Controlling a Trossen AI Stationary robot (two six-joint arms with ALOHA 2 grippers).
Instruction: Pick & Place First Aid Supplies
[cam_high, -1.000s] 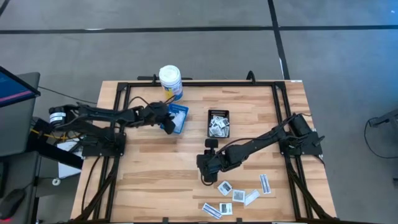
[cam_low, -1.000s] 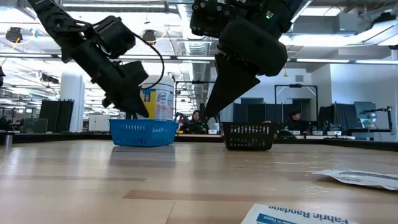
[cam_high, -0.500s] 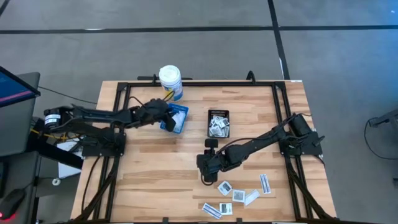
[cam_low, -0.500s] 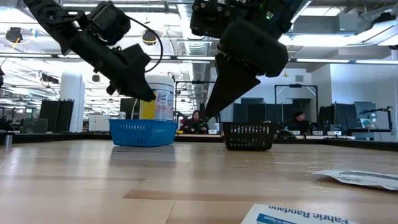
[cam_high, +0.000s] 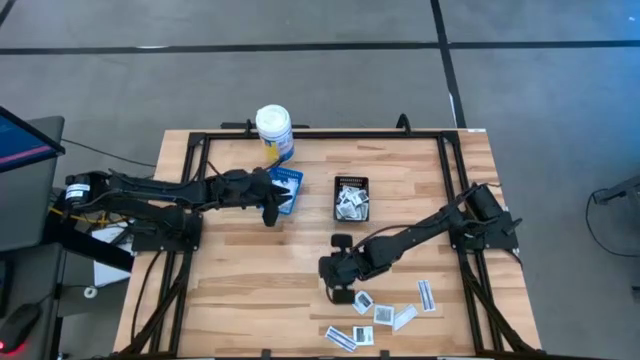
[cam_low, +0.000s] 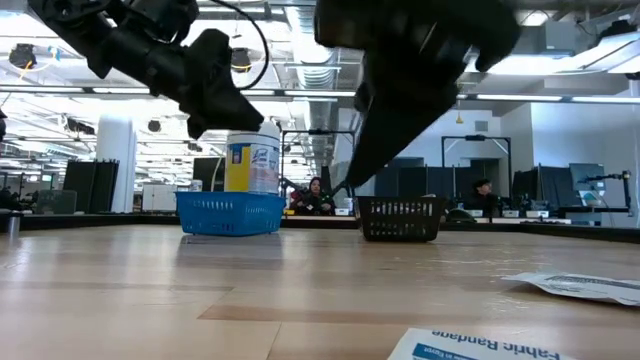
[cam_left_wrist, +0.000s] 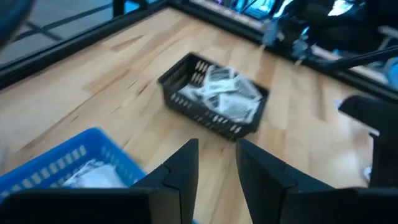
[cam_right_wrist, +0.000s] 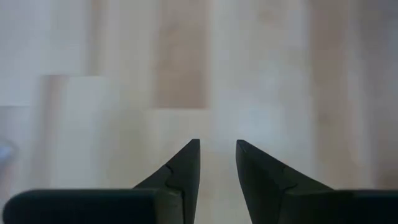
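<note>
First aid supplies (cam_high: 377, 314) — loose packets lie at the near-right of the table (cam_high: 240, 280), more already sit in the black basket (cam_high: 351, 198) and blue basket (cam_high: 288, 187). Right gripper (cam_high: 335, 293) is low just beside the nearest packet, jaws parted w/ nothing between them. Left gripper (cam_high: 271, 213) hangs by the blue basket, jaws apart, empty too. IMO the right one should line up over one packet's edge — they're flat, so come down square and pinch just one.
</note>
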